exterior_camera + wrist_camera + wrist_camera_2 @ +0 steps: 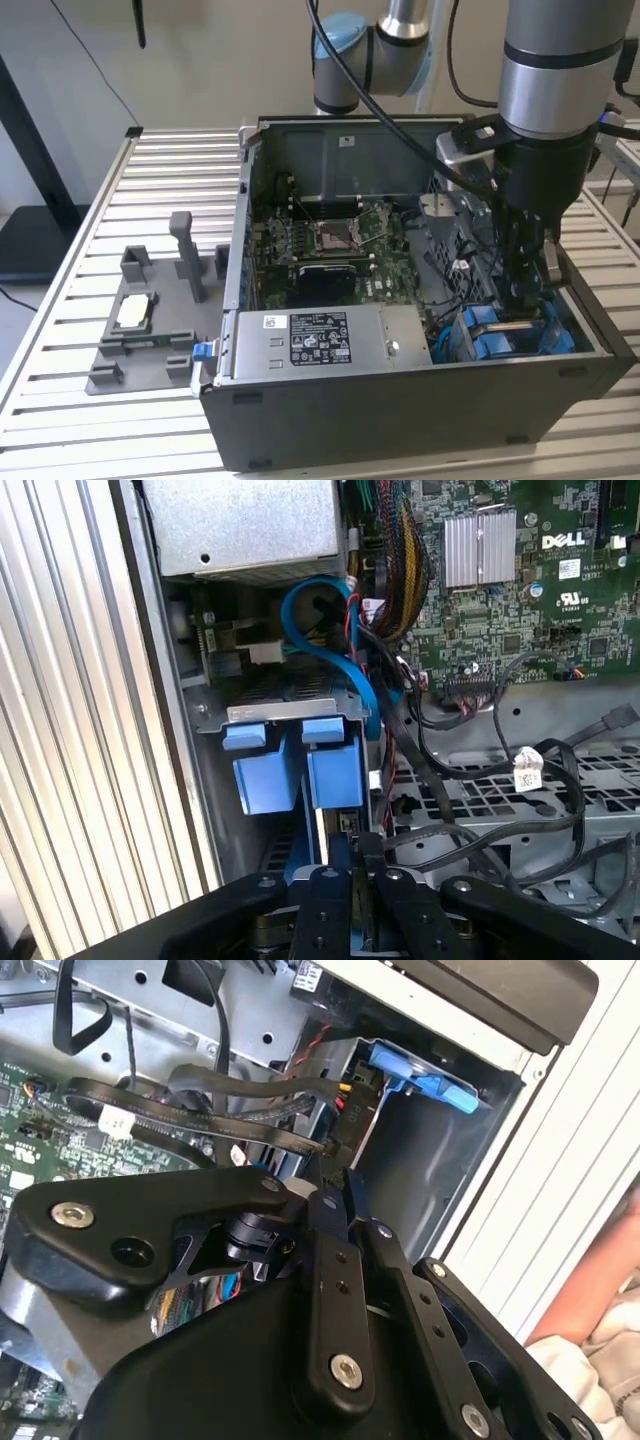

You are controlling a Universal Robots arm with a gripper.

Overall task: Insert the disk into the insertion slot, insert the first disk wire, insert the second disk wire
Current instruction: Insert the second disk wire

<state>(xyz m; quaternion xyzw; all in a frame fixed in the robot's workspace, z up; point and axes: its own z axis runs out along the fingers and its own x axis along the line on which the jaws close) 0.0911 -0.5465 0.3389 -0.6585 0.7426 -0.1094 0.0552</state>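
Note:
The disk's blue bracket (pixel 290 770) sits in the insertion slot, the grey metal drive cage (pixel 280 712), at the case's corner on the exterior view's right (pixel 500 335). The bracket also shows in the second wrist view (pixel 420 1075). My gripper (pixel 525 300) reaches down into the case just beside the cage. Its fingers are drawn together (pixel 355 848) and appear shut on the connector end of a flat black disk wire (pixel 250 1125), which runs up to the fingertips (pixel 335 1175). A blue cable (pixel 330 650) loops behind the cage.
A silver power-supply box (pixel 320 340) lies along the case's front wall, with the green motherboard (pixel 330 240) behind it. Loose black cables (pixel 480 780) lie beside the cage. A grey fixture (pixel 150 320) stands on the slatted table. A person's sleeve (pixel 600 1290) is outside the case.

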